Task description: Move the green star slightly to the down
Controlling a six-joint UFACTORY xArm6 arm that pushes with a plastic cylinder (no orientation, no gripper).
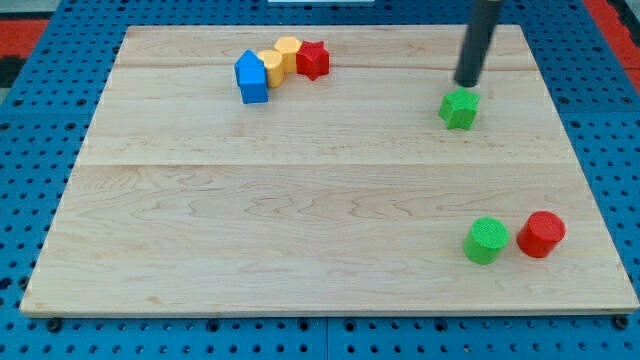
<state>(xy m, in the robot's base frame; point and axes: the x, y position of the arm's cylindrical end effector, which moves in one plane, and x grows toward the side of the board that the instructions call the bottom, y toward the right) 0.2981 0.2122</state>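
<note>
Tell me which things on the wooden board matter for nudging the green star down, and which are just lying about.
Job:
green star block
my tip, just above the star toward the view's top

Lying about:
blue block
yellow blocks
red star block
green cylinder
red cylinder

The light wooden board point(300, 200) is sitting on a blue pegboard surface point(40, 180), and several blocks are lying on it. Up near the view's top left, a blue block point(252, 77), two yellow blocks point(271, 67) point(288, 52) and a red star point(313, 59) are bunching together in a touching row. The green star point(459, 109) is sitting alone toward the upper right, with my tip point(466, 82) moving just above it. Down at the lower right, a green cylinder point(486, 241) and a red cylinder point(541, 234) are sitting just beside each other.
</note>
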